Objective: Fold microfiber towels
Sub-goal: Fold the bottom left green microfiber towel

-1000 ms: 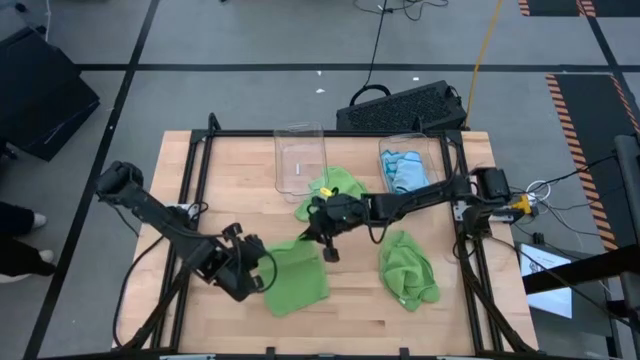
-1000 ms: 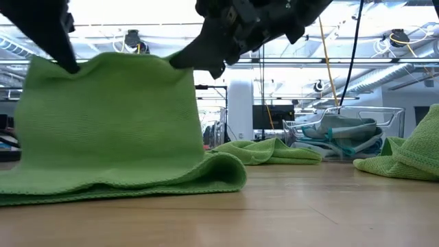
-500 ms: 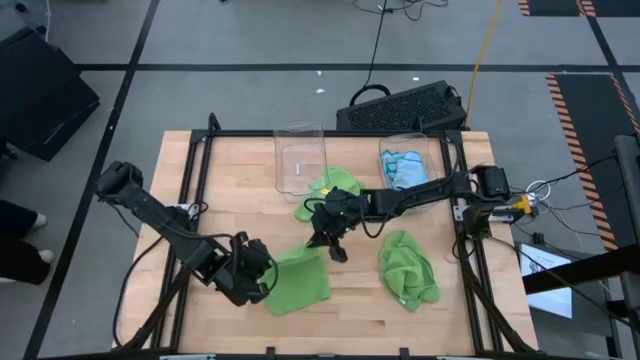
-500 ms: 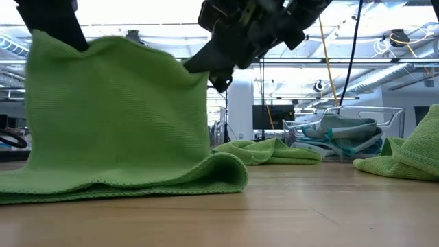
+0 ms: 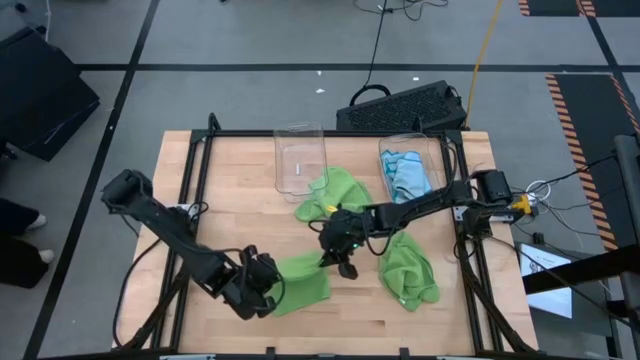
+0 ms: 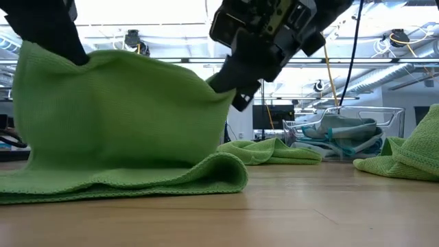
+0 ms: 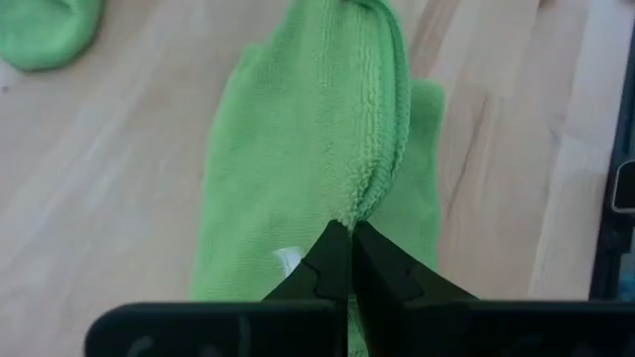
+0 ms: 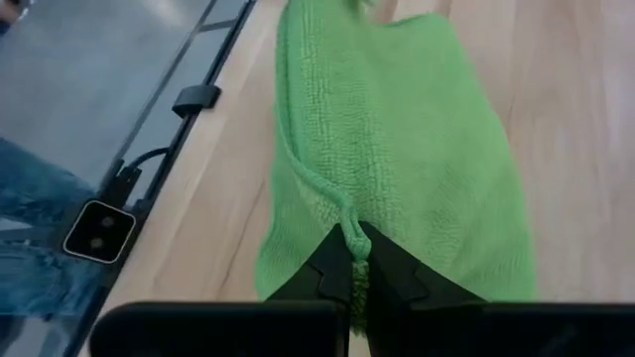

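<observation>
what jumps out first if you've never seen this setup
A lime green towel near the table's front edge, held up by two corners: the left gripper and the right gripper are each shut on one, with its lower half lying on the wood. Behind lie two more green towels, and light blue towels fill a clear bin.

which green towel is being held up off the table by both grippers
The green towel at the front middle of the table. The left gripper and right gripper each pinch a corner of it; the other two green towels lie untouched.
</observation>
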